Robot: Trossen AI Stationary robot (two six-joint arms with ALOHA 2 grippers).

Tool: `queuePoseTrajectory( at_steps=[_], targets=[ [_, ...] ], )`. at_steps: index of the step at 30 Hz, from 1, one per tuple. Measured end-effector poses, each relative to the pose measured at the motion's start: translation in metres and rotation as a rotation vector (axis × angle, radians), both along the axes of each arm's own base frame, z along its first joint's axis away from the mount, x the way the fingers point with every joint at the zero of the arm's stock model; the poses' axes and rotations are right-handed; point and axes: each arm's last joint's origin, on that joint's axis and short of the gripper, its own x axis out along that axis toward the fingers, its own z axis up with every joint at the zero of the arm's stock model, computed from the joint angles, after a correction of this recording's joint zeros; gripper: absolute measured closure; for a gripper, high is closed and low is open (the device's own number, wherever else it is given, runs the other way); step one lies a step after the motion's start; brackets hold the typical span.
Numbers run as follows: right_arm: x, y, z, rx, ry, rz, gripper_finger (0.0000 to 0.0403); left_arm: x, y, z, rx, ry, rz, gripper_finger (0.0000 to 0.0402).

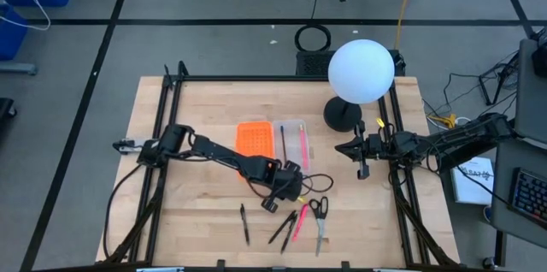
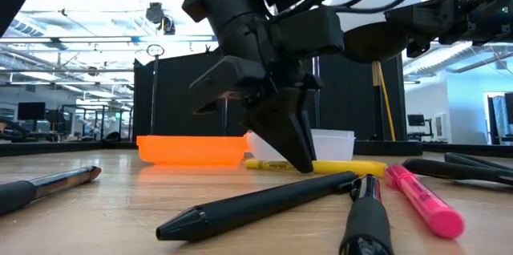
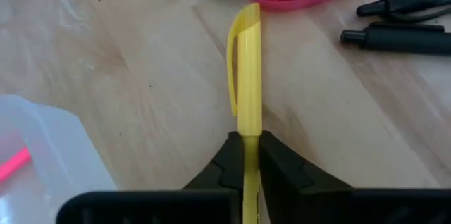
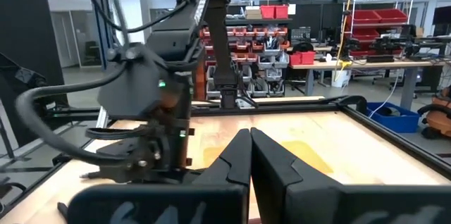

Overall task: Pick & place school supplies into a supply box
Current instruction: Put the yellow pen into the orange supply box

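Both dark fingers (image 3: pixel 225 164) of the left gripper (image 3: pixel 248 155) are pinching a slim yellow plastic pen (image 3: pixel 246 76) around its middle, the pen lying flat on the pale wooden table (image 1: pixel 188 212) with its clip end reaching out past the fingertips. Seen from above, the left gripper (image 1: pixel 289 188) is working just at 6 o'clock of the small rectangular supply box (image 1: pixel 272 139), whose orange grid-textured half (image 1: pixel 254 138) is sitting at 9 o'clock of its clear translucent half (image 1: pixel 293 137); a black pen (image 1: pixel 283 142) and a pink pen (image 1: pixel 302 145) are lying inside the clear half. From the gripper, further supplies are resting on the table toward 6 o'clock: a lone black pen (image 1: pixel 244 223) at 7 o'clock, two crossed black pens (image 1: pixel 284 227), a pink highlighter (image 1: pixel 300 221) and silver scissors with black handles (image 1: pixel 319 219) at 5 o'clock. Over at the table's 3 o'clock edge, the right gripper (image 1: pixel 362 169) is waiting with its fingers pressed together on nothing, beside the white globe lamp (image 1: pixel 361 71) on its black base.
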Motion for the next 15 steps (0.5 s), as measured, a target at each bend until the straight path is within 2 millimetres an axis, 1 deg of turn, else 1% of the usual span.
queuePoseTrajectory(
  at_steps=[1, 3, 5, 9, 15],
  targets=[
    [0.000, 0.000, 0.000, 0.000, 0.000, 0.000, 0.0403, 0.000, -0.003, 0.000, 0.017, -0.008, 0.002, 0.0367],
    [0.000, 0.000, 0.000, 0.006, 0.000, 0.001, 0.0403, -0.001, -0.008, 0.007, 0.031, -0.029, 0.001, 0.0367],
    [0.000, 0.000, 0.000, 0.019, -0.001, 0.002, 0.0403, 0.000, -0.011, 0.009, 0.036, -0.035, 0.014, 0.0374],
    [0.000, 0.000, 0.000, 0.023, -0.001, 0.003, 0.0403, 0.001, -0.018, 0.020, 0.016, -0.056, 0.067, 0.0380],
    [0.000, 0.000, 0.000, 0.021, 0.001, 0.003, 0.0403, 0.001, -0.022, 0.047, -0.020, -0.103, 0.102, 0.0385]
  ],
)
